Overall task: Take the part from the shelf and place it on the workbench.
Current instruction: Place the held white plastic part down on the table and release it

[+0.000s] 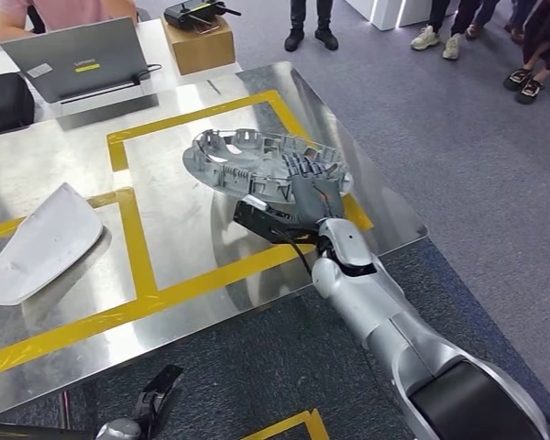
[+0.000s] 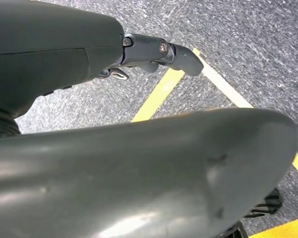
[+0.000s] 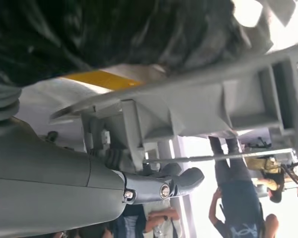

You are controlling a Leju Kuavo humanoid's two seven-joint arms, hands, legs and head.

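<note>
The part (image 1: 258, 160) is a round grey cast-metal disc with ribs. It hovers tilted above the steel workbench (image 1: 182, 229), casting a shadow inside the yellow tape rectangle. My right hand (image 1: 307, 197) grips its near right rim, fingers on top and thumb beneath. In the right wrist view the part's underside (image 3: 200, 104) lies close against that thumb (image 3: 166, 186). My left hand (image 1: 151, 399) hangs low beside the bench's front edge, holding nothing; its thumb (image 2: 166, 52) shows in the left wrist view over the carpet.
A white curved shell (image 1: 40, 243) lies on the bench's left side. A laptop (image 1: 75, 57), a black bag (image 1: 5, 101) and a cardboard box (image 1: 200, 41) stand at the back. People (image 1: 466, 27) stand on the carpet to the far right.
</note>
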